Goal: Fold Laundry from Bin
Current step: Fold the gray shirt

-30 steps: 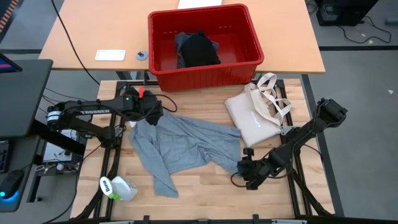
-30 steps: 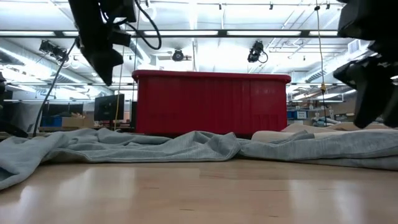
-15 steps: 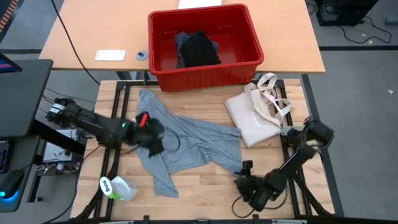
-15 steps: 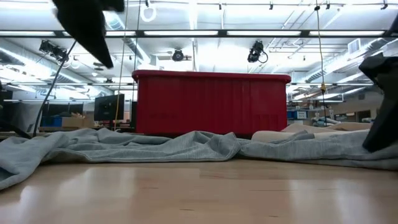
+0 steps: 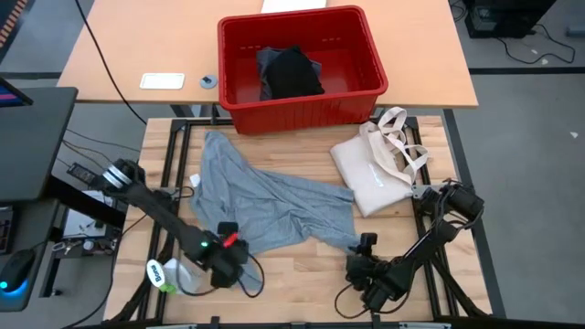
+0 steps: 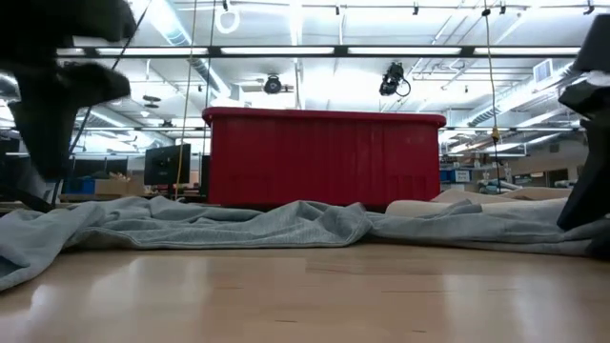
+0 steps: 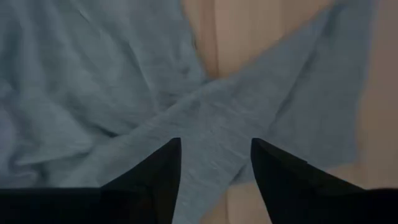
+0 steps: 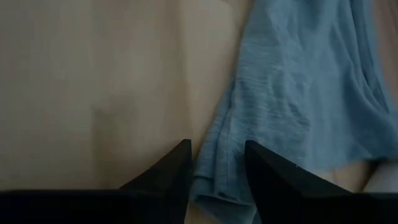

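Spreading across the middle of the wooden table [image 5: 302, 283], the light grey T-shirt [image 5: 274, 206] lies crumpled but mostly opened out, one end reaching toward the red bin [image 5: 297, 100] and a narrow strip trailing to the near left edge; it looks laid there so both arms can reach opposite ends and flatten it before folding. The bin sits on the far table behind it, a large black garment [image 5: 292, 73] bunched inside, apparently waiting its turn. Just right of the shirt rests a cream tote bag [image 5: 370, 174], touching or nearly touching the cloth, which could snag a fold on that side. At the near left corner a white and green bottle [image 5: 174, 274] stands upright close to the shirt's trailing strip. The left gripper [image 5: 228, 265] hangs low over that strip, and its wrist view shows the two dark fingers [image 7: 155, 177] standing apart with grey cloth between and beneath them, not clamped on anything, seemingly lined up to pinch it. The right gripper [image 5: 366, 265] sits at the shirt's near right edge, its fingers [image 8: 168, 174] likewise apart, straddling the folded hem rather than holding it, probably poised to take the matching corner.
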You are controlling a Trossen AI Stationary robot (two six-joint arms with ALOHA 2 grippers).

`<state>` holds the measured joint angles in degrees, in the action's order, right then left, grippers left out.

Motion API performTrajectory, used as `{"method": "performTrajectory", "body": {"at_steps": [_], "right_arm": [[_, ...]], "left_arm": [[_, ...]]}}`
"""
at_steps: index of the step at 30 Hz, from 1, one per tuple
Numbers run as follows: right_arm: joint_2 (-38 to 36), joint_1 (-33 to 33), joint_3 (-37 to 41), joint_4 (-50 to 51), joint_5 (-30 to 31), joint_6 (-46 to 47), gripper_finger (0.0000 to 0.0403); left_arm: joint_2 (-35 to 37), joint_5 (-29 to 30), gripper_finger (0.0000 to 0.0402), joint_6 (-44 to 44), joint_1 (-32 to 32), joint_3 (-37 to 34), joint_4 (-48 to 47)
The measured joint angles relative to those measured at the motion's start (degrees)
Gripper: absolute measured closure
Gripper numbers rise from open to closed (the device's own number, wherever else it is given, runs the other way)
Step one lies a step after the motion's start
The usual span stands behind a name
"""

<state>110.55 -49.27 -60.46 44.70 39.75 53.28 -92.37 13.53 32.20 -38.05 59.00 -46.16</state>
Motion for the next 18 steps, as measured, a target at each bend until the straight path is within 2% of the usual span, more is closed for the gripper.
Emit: {"method": "performTrajectory", "body": {"at_steps": [6, 12, 18], "right_arm": [[-0.43, 0.34, 1.67, -0.84, -1.46, 2.74, 0.0282], [-0.4, 0.38, 1.76, -1.27, -1.85, 3.53, 0.034], [-0.34, 0.38, 1.87, -0.79, -1.81, 4.76, 0.038]], "left_arm": [[-6.62, -7.02, 0.0232, -5.57, 2.34, 4.42, 0.14], [-8.94, -7.08, 0.0245, -11.58, 1.99, 10.81, 0.16], [-11.94, -5.66, 0.0246, -15.26, 0.57, 10.95, 0.77]]}}
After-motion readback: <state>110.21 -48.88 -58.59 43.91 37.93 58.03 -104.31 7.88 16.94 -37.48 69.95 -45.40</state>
